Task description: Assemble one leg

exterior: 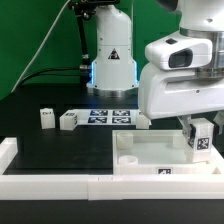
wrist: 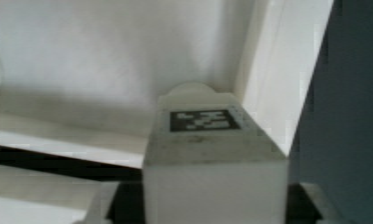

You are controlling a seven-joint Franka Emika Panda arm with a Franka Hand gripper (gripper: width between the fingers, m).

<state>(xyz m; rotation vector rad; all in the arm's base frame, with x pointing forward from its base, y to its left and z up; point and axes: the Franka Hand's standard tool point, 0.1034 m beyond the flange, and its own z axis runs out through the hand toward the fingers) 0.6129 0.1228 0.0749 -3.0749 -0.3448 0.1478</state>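
The small white plastic stubby leg [exterior: 200,139], with a black-and-white square marker tag on its side, hangs upright in the arm's fingers [exterior: 200,150] above the large flat white square panel [exterior: 150,152], which lies near the desk's front edge toward the exterior view's right corner. The wrist view looks straight down the leg [wrist: 204,160]: its tagged face fills the middle of the picture, and the fingers sit closed against its two sides, so the grip looks firm. Whether the leg's lower end already touches the panel or hovers just above it cannot be told. Two more stubby white legs [exterior: 57,119] lie on the black desk [exterior: 60,150] toward the exterior view's left, beside the thin flat marker board [exterior: 108,117]. Judging by its make, the leg is light and stiff, with smooth, rather slippery plastic walls; it should not bend or crack under a moderate squeeze. The best hold is across its flat opposite sides near the upper half, leaving the lower end free to enter a corner socket.
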